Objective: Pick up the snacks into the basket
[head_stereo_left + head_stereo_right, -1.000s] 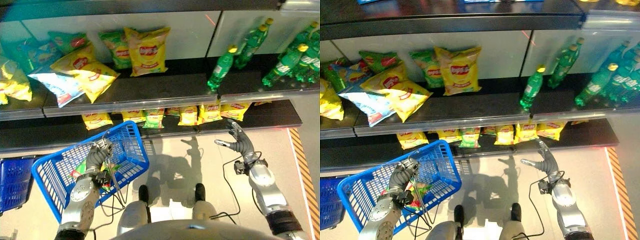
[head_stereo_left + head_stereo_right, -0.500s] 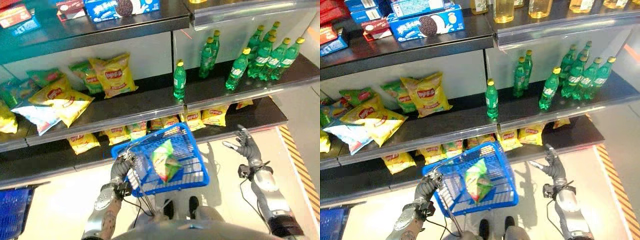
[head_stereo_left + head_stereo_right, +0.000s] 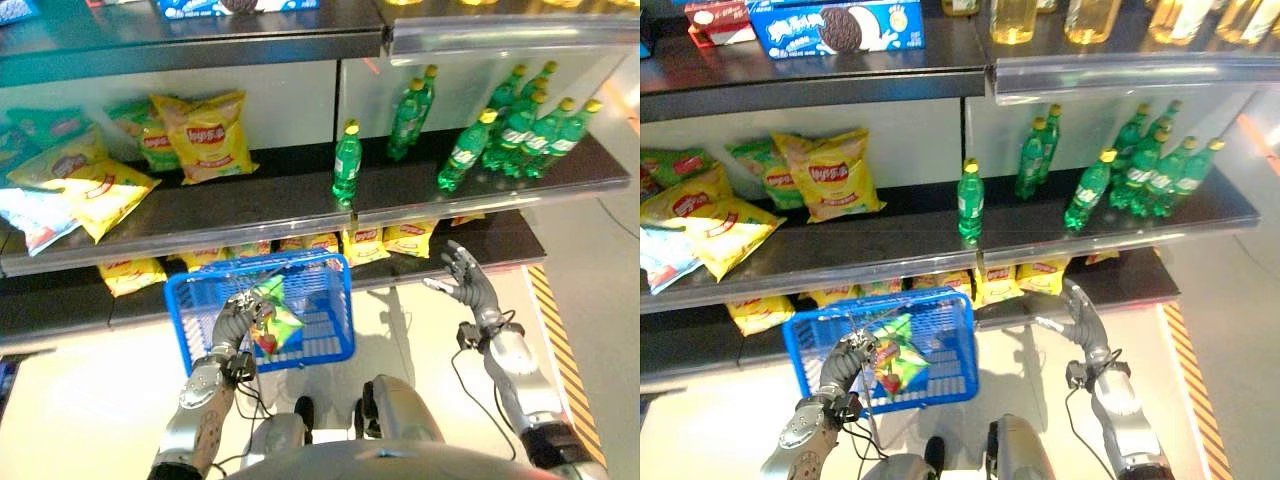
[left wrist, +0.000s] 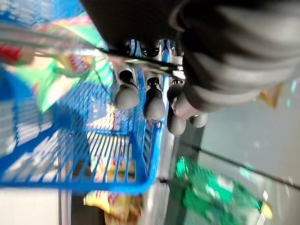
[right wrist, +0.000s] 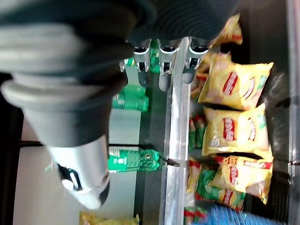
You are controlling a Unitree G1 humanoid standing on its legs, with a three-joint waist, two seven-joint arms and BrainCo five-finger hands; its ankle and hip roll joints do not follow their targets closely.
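the left hand (image 3: 230, 325) grips the blue basket (image 3: 325, 340) by its wire handle, one snack bag (image 3: 272, 318) inside. the right hand (image 3: 468, 287), fingers spread and empty, should reach squarely for the yellow snacks (image 3: 405, 238) above the basket.

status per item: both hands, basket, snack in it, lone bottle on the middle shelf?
left hand: shut on the basket handle, carrying it.
right hand: open, empty, raised before the bottom shelf.
blue basket: off the floor, hanging from its wire handle.
green snack bag: inside the basket, tilted.
lone green bottle: upright, yellow cap on, at the shelf edge.
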